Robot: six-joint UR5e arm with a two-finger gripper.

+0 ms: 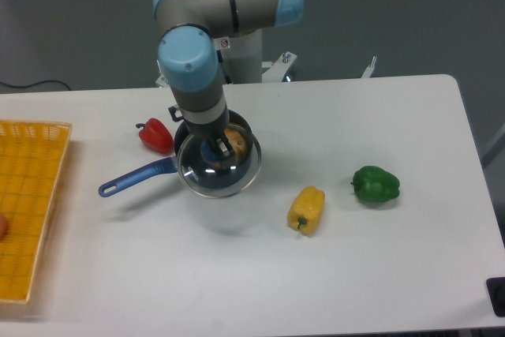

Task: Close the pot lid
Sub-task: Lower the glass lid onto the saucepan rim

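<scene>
My pincer (218, 150) grips the blue knob of the lid (218, 167), so the glass hangs level. I hold it left of centre in the frame, over the pot (237, 128), for lowering onto the rim.

A: How much of the pot (207, 141) shows?
B: Little; the lid (218, 166) and the arm cover most of it, and the food inside is a blur through the glass.
A: And the gripper (215, 150)?
B: Its dark fingers stand out against the blue knob, so its grip can be made out.
A: The basket (30, 203)?
B: Cut off by the left edge, as is a small reddish thing (2, 227) there.
</scene>
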